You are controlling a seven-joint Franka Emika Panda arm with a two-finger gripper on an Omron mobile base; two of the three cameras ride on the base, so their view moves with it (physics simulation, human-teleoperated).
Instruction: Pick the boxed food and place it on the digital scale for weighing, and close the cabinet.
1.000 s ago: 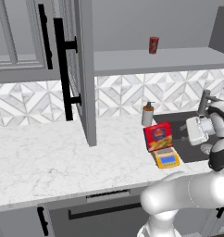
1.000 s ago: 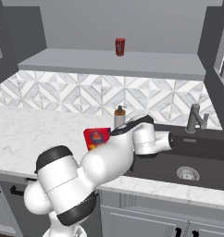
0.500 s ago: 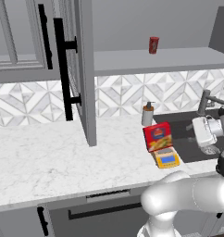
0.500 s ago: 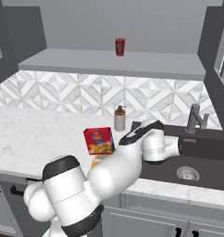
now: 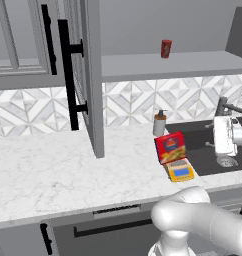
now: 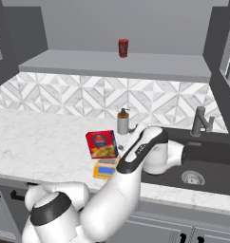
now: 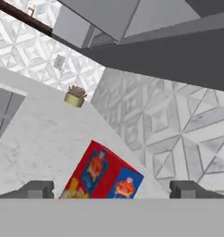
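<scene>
Since a second ago your gripper has barely moved, staying near the boxed food [image 5: 170, 147] and the sink [image 5: 213, 150]; the box and scale look unmoved. In the hand view the gripper [image 7: 112, 189] has its dark fingertips [image 7: 37, 189] spread wide apart, with nothing between them — the carton lies beyond them, not held.

The boxed food stands tilted on the digital scale [image 5: 180, 171], its lower edge on the plate, on the marble counter [image 5: 53, 170] just left of the sink and near the soap dispenser [image 5: 159, 123]. You can see its red front with a blue emblem over a yellow food picture. The cabinet [image 5: 88, 75] door is open, edge-on toward you — a small red can [image 5: 166, 48] sits on the open wall shelf to its right.
</scene>
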